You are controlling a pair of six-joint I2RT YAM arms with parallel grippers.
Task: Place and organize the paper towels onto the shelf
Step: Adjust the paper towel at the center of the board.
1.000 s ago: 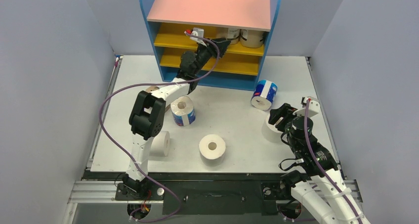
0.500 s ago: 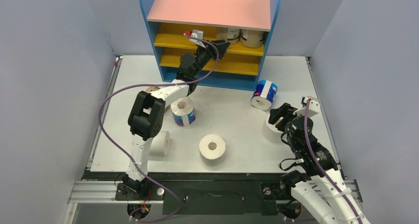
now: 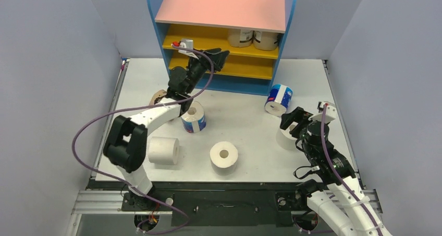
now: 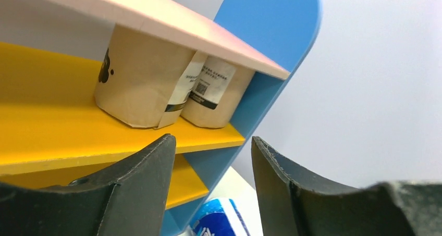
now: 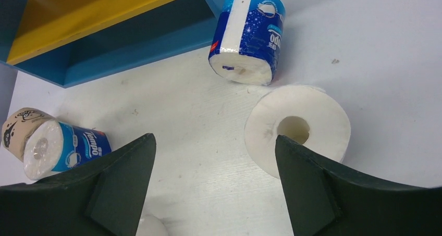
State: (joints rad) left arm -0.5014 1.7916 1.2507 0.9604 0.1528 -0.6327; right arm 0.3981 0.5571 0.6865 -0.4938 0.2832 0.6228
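White desk (image 3: 245,116): we are holding left fingers (image 4: 130,189) parted, empty, before the shelf (image 3: 224,9) bearing two tan rolls (image 4: 146,85); right fingers (image 5: 312,184), wide and empty, are hovering over a white roll (image 5: 297,129), which we should be centring before closing.

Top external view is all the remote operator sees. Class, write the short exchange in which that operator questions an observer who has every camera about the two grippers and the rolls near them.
Operator: Is the left gripper holding a roll?
Observer: No. The left wrist view shows it open and empty, facing two tan-wrapped rolls on the upper yellow board.
Operator: The right gripper partly hides a white roll from me. How does it sit?
Observer: The right wrist view shows it standing on end, hollow core up, just ahead of the open fingers.
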